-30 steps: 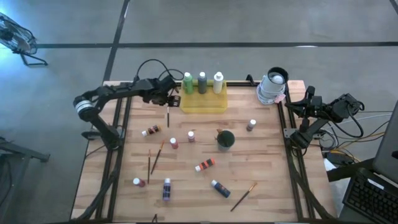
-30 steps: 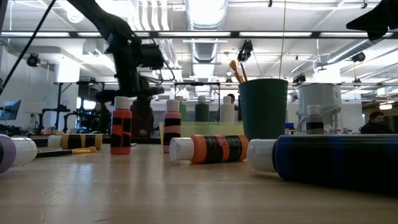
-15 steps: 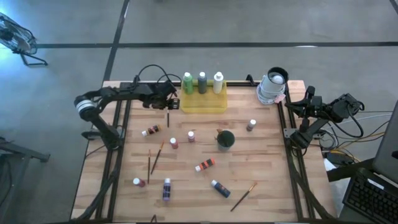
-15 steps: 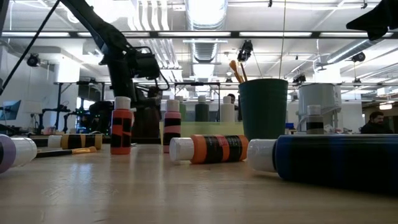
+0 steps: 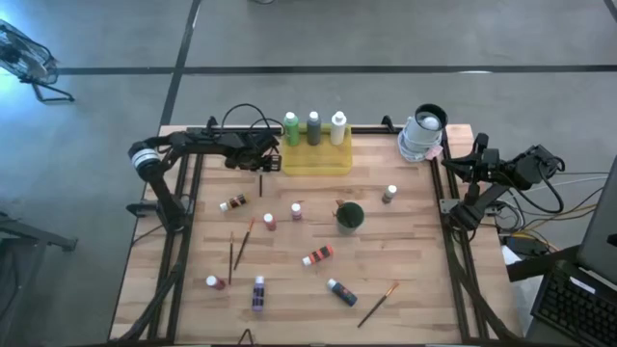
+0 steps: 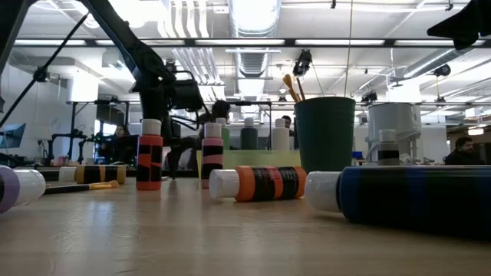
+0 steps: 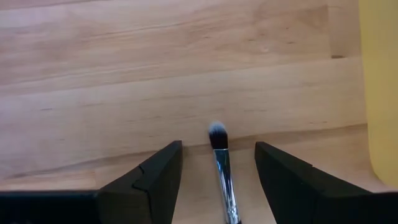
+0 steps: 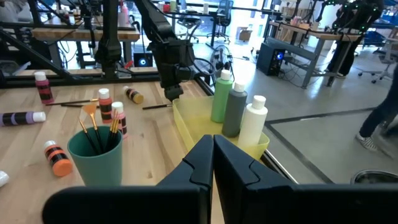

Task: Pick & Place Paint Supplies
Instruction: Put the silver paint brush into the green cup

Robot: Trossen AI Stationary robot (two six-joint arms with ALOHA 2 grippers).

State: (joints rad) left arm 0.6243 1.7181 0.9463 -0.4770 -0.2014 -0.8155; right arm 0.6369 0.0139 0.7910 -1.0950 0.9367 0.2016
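- Left gripper (image 5: 267,160), upper left of the high view, low over the counter (image 5: 415,241) just left of the yellow tray (image 5: 315,165). Fingers (image 7: 152,180) spread, grasping nothing; a paintbrush (image 7: 222,168) lies between them, bristle tip forward, touching neither finger.
- Tray holds three upright bottles: green bottle (image 5: 291,128), grey-green bottle (image 5: 313,127), white bottle (image 5: 337,128).
- Mid-counter: loose paint bottles scattered, among them an orange bottle (image 5: 317,255) on its side and a blue bottle (image 5: 340,290) lower down; more brushes lie flat.
- Dark green cup (image 5: 349,216), centre right, with brushes standing in it.
- Right gripper (image 8: 212,163), right of centre in the high view, by the counter's right rail, off the counter; fingers clenched, empty.
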